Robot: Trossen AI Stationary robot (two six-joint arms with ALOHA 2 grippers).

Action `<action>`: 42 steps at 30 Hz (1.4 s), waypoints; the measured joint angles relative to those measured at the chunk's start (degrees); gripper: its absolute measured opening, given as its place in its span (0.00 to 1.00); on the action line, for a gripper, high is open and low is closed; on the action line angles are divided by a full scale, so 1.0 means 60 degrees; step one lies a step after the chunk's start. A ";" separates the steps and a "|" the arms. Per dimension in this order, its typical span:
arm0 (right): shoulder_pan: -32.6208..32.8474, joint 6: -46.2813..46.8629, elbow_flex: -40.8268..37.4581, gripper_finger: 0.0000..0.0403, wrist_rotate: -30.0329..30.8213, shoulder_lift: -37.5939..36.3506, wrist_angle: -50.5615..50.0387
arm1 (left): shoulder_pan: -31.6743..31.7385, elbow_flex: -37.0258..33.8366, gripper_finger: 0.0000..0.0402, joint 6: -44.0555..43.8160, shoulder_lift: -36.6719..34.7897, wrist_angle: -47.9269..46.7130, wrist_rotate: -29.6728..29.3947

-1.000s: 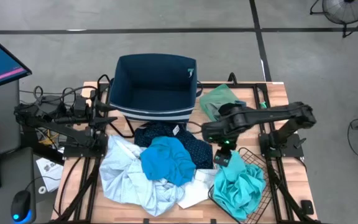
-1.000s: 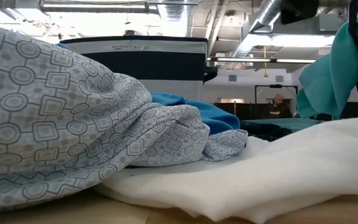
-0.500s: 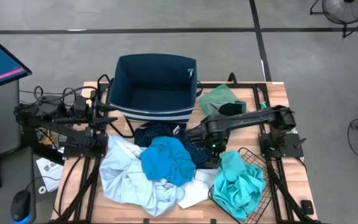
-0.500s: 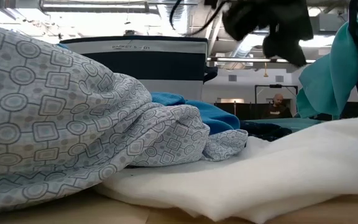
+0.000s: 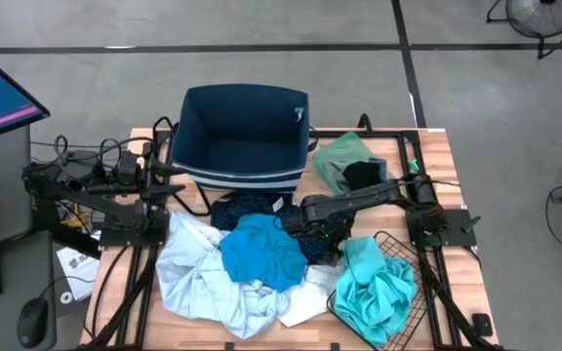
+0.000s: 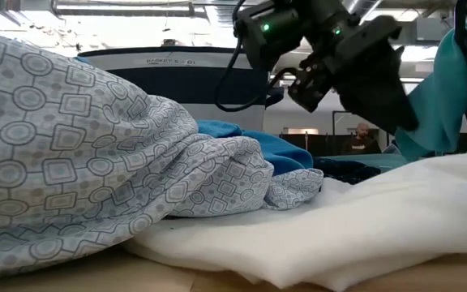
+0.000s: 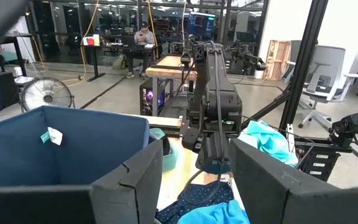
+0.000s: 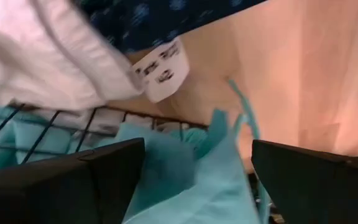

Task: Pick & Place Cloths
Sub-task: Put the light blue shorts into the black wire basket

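Note:
The cloths lie heaped on the table: a bright turquoise one (image 5: 260, 250) on top, a pale blue-white patterned one (image 5: 195, 278) at its left, a navy dotted one (image 5: 261, 210) toward the far side, and a white one (image 5: 310, 292) near the front. A teal cloth (image 5: 374, 291) fills the wire basket. My right gripper (image 5: 322, 239) hovers open over the teal cloth's edge, next to the basket's corner. In its wrist view, the right gripper (image 8: 197, 146) has the navy cloth (image 8: 166, 18), a white label (image 8: 160, 71) and the teal cloth (image 8: 185, 186) below it. My left gripper (image 7: 196, 162) waits open at the table's left.
The navy fabric bin (image 5: 245, 136) stands at the table's far edge. The black wire basket (image 5: 403, 258) sits at the near right. A green bin (image 5: 344, 154) with a dark item (image 5: 361, 175) in it stands at the far right. Cables run along the left side.
My right gripper has come down and turned, and now stands over the edge of the teal cloth. In the low view it has come down into the picture. The cloths have not moved.

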 joint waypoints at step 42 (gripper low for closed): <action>0.5783 1.2638 0.0116 0.00 0.0666 -0.5034 -0.0018 | 0.0003 0.0000 0.43 0.0000 0.0000 -0.0062 -0.0007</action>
